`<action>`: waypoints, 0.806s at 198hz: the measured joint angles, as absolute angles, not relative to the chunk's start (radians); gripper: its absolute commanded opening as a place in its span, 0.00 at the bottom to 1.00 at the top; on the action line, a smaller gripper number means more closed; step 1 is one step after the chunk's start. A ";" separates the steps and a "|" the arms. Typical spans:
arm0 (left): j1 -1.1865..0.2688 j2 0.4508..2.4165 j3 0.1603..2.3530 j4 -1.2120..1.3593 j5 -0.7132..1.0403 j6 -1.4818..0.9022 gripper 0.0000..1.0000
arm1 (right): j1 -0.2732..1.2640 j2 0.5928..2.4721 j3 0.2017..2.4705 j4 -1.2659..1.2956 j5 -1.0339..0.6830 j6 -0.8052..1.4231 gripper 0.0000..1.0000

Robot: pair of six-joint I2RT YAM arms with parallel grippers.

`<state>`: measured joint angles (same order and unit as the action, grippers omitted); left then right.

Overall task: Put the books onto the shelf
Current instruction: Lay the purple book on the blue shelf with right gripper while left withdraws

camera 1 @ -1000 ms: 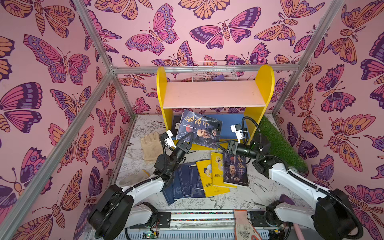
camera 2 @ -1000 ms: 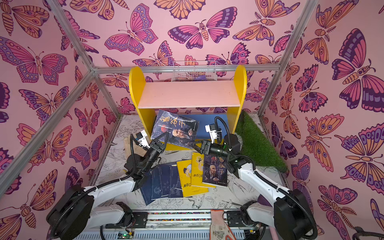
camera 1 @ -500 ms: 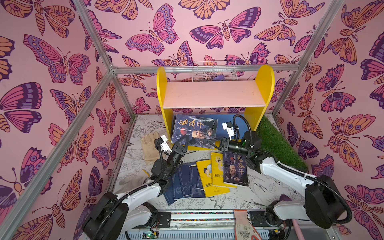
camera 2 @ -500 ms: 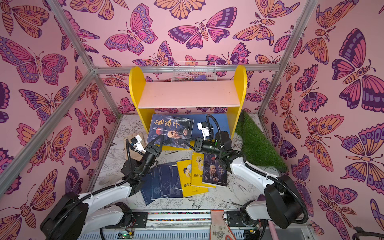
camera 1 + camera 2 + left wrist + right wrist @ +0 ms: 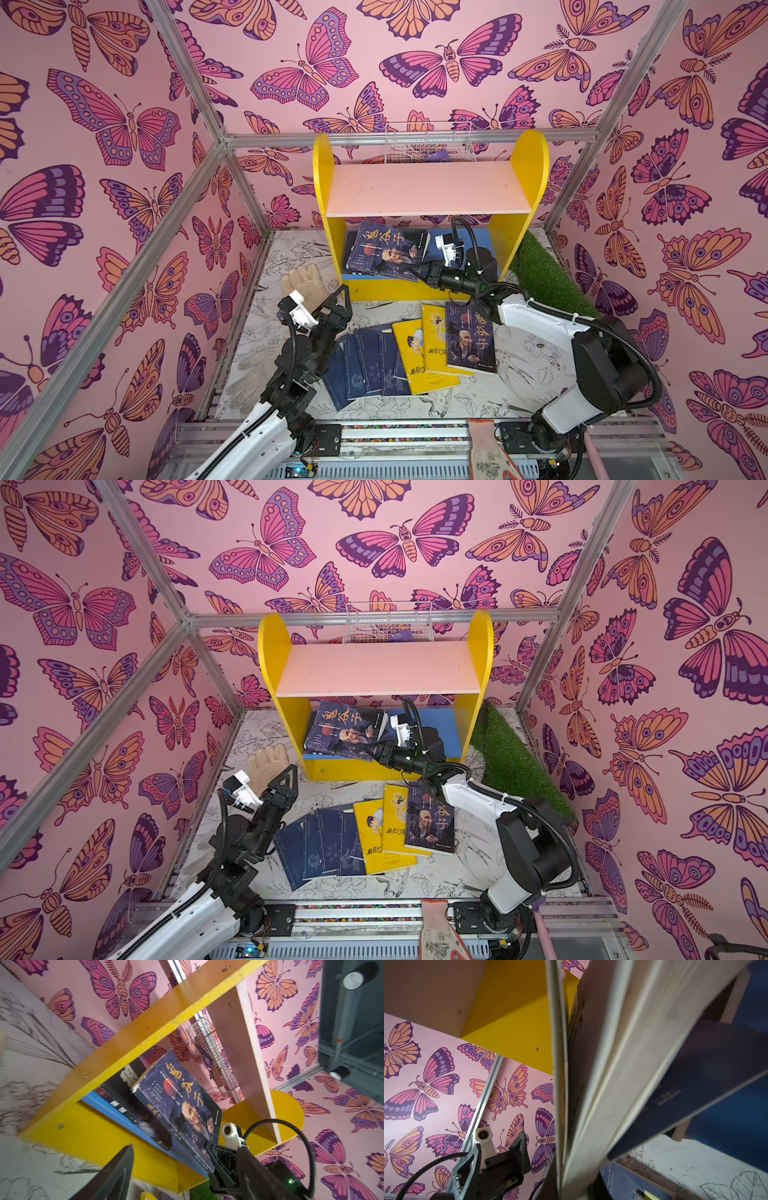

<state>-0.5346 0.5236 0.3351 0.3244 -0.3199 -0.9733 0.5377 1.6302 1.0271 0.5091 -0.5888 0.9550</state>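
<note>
Plainly, the right end effector is clamped on the near lower corner of the dark blue-black paperback with gold characters and an old man's face, at the front lip of the small two-tier shelf with yellow round-topped side panels. From that end effector the book runs away and upward into the lower tier. Its long axis tilts from the gripped corner back toward the underside of the pale pink upper board, and it leans over another dark book lying on the blue lower board. The coming move, as I judge it, is a push straight ahead of the jaws, then a lowering before release. The left end effector stands wide and empty, well apart from the shelf. Close by it, toward its own arm's base, the navy paperbacks lie on the pale sketch-printed tabletop, nearer to it than to the right end effector. The two yellow cartoon books and a second dark paperback lie near the right arm
</note>
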 measured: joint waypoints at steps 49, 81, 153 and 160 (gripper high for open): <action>-0.527 0.480 0.398 -0.049 -0.432 -1.029 0.78 | 0.538 1.761 1.231 0.346 -0.612 0.854 0.00; -0.526 0.504 0.398 -0.139 -0.443 -1.059 0.77 | 0.527 1.821 1.328 0.252 -0.651 0.812 0.00; -0.524 0.546 0.398 -0.163 -0.440 -1.089 0.77 | 0.504 1.889 1.419 0.141 -0.699 0.773 0.10; -0.524 0.547 0.398 -0.163 -0.439 -1.091 0.77 | 0.504 1.891 1.427 0.128 -0.698 0.765 0.20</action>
<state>-0.5236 0.5468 0.3977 -0.1631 -0.4389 -1.0908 0.5037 1.8912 1.4269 0.1280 -0.6979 0.7647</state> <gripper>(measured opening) 0.774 0.166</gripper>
